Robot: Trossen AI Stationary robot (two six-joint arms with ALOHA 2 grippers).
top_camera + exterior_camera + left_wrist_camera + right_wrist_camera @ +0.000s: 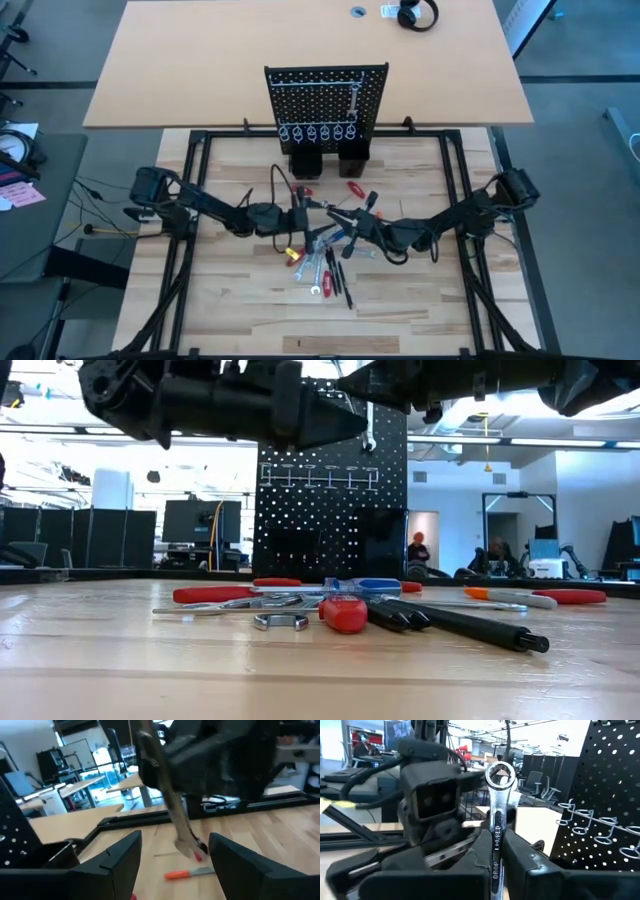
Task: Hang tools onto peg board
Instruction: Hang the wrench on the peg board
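Observation:
The black peg board (325,105) stands at the table's far middle, with a row of silver ring hooks (318,132) and one wrench hanging on it (355,100). The other tools (325,255) lie heaped on the table in front of it: wrenches, red-handled pieces, screwdrivers. Above the heap my right gripper (347,228) is shut on a silver wrench (498,795). My left gripper (303,215) faces it, open (175,847). Its fingers stand on either side of the wrench's free end (187,847), apart from it. My right gripper pinches the wrench's shaft (495,852) between its two fingers. The ring end (499,774) sticks out past the fingers away from my left gripper. The wrench is lifted clear of the table and the heap, slanting in the left wrist view.
Two black box-like holders (325,160) stand at the board's foot. An orange-handled screwdriver (187,873) lies on the table under the grippers. A black frame (200,140) rims the table. Headphones (417,14) lie on the desk beyond. People sit in the room behind (418,550).

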